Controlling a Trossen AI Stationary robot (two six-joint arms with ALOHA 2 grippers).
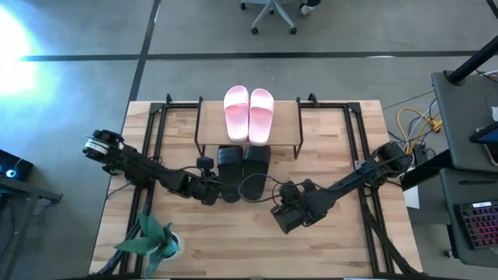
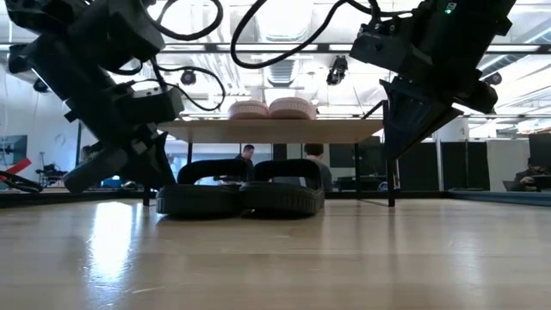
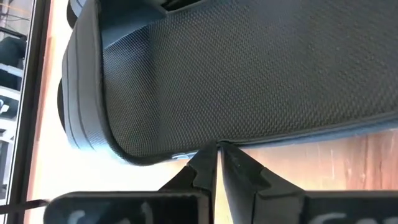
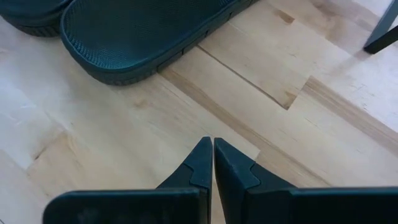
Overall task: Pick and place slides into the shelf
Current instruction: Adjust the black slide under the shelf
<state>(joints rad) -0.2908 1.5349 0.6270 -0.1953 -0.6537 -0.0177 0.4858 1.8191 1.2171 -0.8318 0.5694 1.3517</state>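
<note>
The shelf [image 1: 285, 124] stands at the table's far middle, and the pink pair of slides [image 1: 249, 113] lies on its top board [image 2: 344, 131]. The dark pair [image 1: 244, 163] lies side by side on the tabletop under the shelf's near edge, heels sticking out toward the near side [image 2: 241, 196]. My left gripper [image 1: 215, 191] is shut and low at the left dark slide's [image 3: 249, 68] outer side. My right gripper [image 1: 285, 215] is shut, points down and hovers over bare wood [image 4: 213, 147], right of and nearer than the dark pair's heels [image 4: 137, 37]. My left gripper meets the left dark slide with its shut fingertips [image 3: 205, 163] at the sole's outer side edge near the strap. The fingers come at a slant from the table's left. The slide lies flat on the tabletop beside its partner.
A small green plant [image 1: 152, 238] stands at the table's near left corner. Black metal frames [image 1: 152, 117] run along both sides of the table. Bare wood lies along the near middle. People sit in the room beyond the shelf [image 2: 248, 155].
</note>
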